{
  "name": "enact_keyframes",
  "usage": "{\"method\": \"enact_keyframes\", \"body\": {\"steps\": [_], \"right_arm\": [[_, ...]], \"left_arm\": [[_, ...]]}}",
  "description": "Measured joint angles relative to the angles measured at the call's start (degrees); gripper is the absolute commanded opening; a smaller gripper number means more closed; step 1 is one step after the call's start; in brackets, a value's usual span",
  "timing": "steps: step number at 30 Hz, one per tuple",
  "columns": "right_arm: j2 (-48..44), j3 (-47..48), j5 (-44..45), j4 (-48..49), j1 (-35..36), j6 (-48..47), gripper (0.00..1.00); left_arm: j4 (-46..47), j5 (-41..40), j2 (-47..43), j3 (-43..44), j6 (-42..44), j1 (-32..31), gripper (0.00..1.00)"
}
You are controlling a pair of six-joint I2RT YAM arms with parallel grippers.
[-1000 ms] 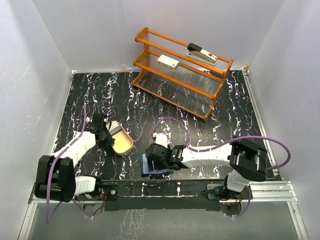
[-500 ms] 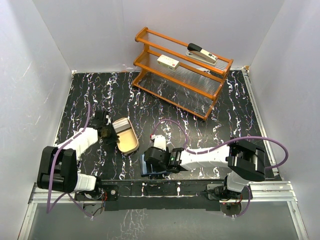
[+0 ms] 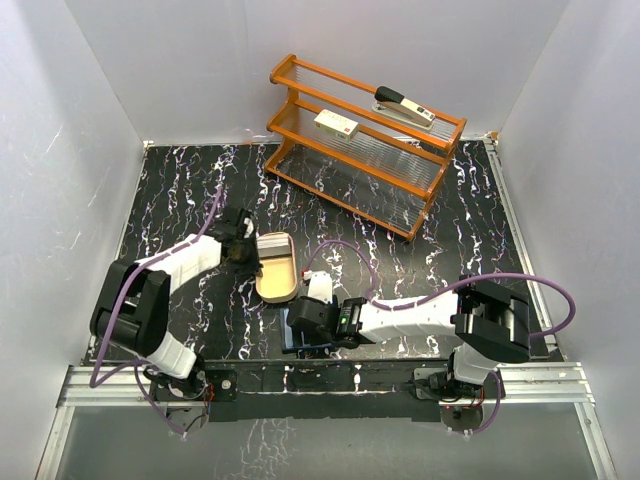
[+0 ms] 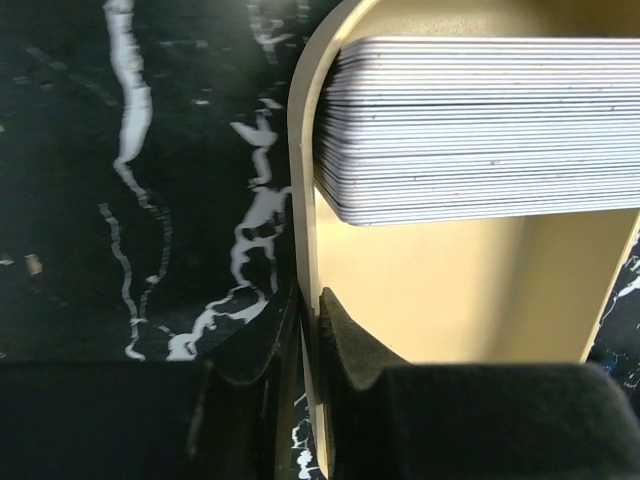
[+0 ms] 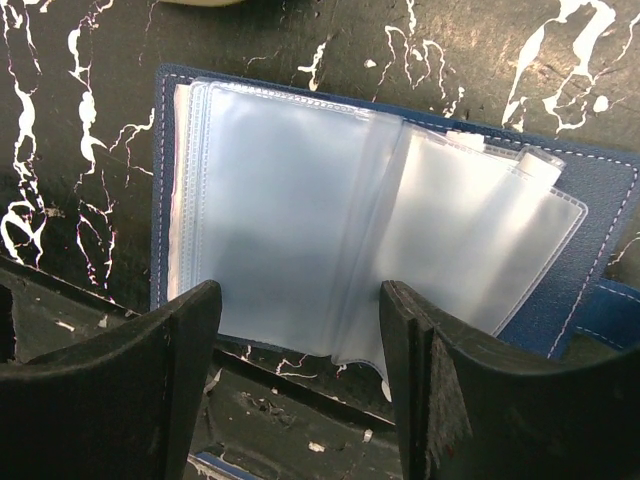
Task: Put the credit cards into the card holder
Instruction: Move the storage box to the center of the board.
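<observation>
A stack of pale credit cards lies in the tan oval tray. My left gripper is shut on the tray's thin rim, one finger inside and one outside. From above, the tray sits left of centre with the left gripper at its left side. The navy card holder lies open on the table, its glossy pale pockets facing up. My right gripper hovers over its near edge, open, with nothing between the fingers. Seen from above, the right gripper covers most of the holder.
An orange wire rack stands at the back, with a cream box and a stapler on its shelves. White walls close in the black marbled table on three sides.
The left gripper has pulled the tray with the cards to the right and slightly away, closer to the right gripper. The right gripper has barely moved.
</observation>
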Motion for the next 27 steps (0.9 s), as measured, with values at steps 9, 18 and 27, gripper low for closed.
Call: {"method": "enact_keyframes", "body": {"steps": [9,18,27], "right_arm": [[0.02,0.02,0.42,-0.11,0.44,0.44,0.62],[0.24,0.31,1.46,-0.85,1.25,2.23,0.62],[0.63,1.03,2.40,-2.08,1.62,4.07,0.62]], "left_arm": [[-0.66,-0.52,5.05,5.33,2.45,-6.64,0.12],[0.39,-0.66,9.55,9.90,4.66,-10.56,0.14],[1.14,0.55,10.71,11.78,5.90,-12.85,0.42]]}}
